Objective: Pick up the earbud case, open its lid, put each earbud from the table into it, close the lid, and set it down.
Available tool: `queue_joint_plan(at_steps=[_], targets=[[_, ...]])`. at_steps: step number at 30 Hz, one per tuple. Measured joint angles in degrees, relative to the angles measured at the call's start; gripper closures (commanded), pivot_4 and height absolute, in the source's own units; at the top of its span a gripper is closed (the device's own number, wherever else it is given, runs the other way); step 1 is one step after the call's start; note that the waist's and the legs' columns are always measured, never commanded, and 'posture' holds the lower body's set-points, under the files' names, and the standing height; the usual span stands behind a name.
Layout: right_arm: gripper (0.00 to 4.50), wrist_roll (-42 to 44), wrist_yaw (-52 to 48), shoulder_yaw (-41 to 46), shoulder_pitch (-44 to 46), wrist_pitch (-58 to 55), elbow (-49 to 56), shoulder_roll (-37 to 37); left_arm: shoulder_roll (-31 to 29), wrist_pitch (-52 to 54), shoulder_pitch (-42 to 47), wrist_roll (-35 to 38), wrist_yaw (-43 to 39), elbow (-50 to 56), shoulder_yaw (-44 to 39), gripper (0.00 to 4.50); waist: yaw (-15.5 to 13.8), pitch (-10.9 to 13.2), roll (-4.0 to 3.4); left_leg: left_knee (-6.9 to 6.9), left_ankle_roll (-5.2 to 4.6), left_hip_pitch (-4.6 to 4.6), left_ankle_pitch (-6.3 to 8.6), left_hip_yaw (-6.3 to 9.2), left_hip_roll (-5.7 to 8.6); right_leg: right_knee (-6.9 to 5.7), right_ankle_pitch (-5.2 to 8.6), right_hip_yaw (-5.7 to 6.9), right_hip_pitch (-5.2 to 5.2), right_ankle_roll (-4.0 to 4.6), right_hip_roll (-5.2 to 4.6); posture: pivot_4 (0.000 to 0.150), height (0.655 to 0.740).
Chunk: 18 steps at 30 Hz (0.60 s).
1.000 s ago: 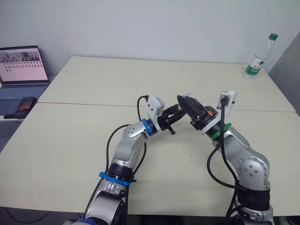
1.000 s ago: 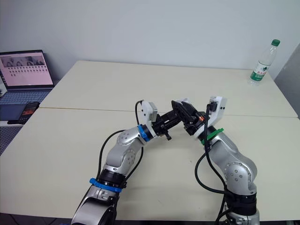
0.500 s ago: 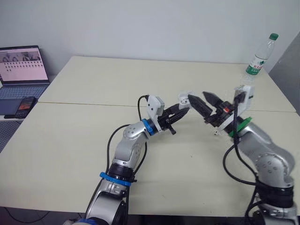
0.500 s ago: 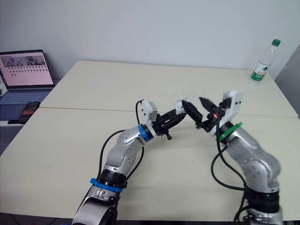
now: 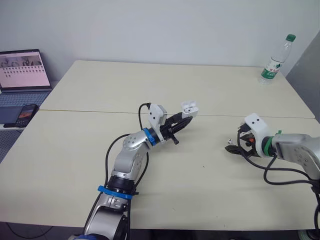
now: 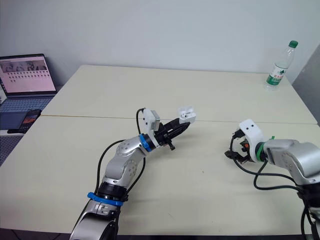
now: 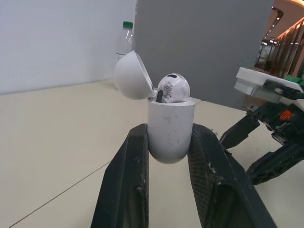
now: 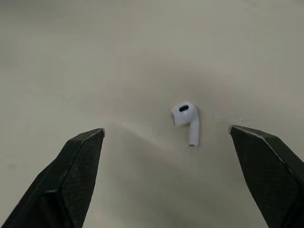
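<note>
The pale table [image 5: 100,95] spans the frame. At centre, the left gripper [image 5: 184,118] clamps the open earbud case [image 5: 189,106], with a seated earbud [image 7: 173,88] inside. At right, the right gripper [image 8: 166,132] gapes wide beside the loose earbud [image 8: 186,118] lying on the table.

A plastic water bottle [image 5: 274,60] with a green cap stands upright at the far right corner of the pale surface [image 5: 150,85]. Beyond the left edge are an open laptop [image 5: 25,70] and a dark phone [image 5: 28,113].
</note>
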State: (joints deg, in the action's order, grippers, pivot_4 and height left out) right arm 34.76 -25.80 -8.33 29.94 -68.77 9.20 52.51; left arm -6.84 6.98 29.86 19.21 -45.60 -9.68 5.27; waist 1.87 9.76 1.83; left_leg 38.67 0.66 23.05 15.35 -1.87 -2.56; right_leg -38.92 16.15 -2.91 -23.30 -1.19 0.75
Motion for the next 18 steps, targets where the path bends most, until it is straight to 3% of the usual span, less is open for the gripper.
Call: queue_joint_plan(at_steps=[6,8,11,18], targets=[[0.10,-5.02,-0.66,-2.66,5.16,-1.80,-6.34,-3.86,-0.28,0.11,-0.37,-0.01,0.52,1.19,-0.01,3.72,-0.24,0.00,0.00,-0.01,0.00,0.08,0.01,0.06,0.03,0.05,-0.05,0.08,-0.01,0.09,-0.02,0.150,0.7362],[0.48,-6.25,-1.53,-3.32,5.18,-1.86,-7.06,-4.12,-0.49,0.11,-0.72,-0.01,0.89,1.19,-0.05,3.72,-0.28,0.00,-0.01,0.00,0.00,0.12,0.01,0.07,0.05,0.06,-0.05,0.10,-0.03,0.09,-0.06,0.150,0.7362],[1.40,-7.35,-2.51,-3.95,5.18,-1.90,-7.25,-4.18,-0.67,0.05,-1.17,-0.02,1.09,1.18,-0.09,3.72,-0.27,0.00,-0.01,0.01,0.00,0.23,0.01,0.07,0.05,0.06,-0.06,0.12,-0.12,0.10,-0.07,0.150,0.7362],[4.03,-9.58,-4.20,-4.11,5.35,-1.73,-7.24,-5.29,-0.69,-1.03,-1.66,-0.07,1.01,0.71,-0.09,3.72,-0.25,0.00,-0.01,0.05,0.00,0.23,0.01,0.11,0.05,0.02,-0.06,0.16,-0.12,0.10,-0.06,0.150,0.7362]])
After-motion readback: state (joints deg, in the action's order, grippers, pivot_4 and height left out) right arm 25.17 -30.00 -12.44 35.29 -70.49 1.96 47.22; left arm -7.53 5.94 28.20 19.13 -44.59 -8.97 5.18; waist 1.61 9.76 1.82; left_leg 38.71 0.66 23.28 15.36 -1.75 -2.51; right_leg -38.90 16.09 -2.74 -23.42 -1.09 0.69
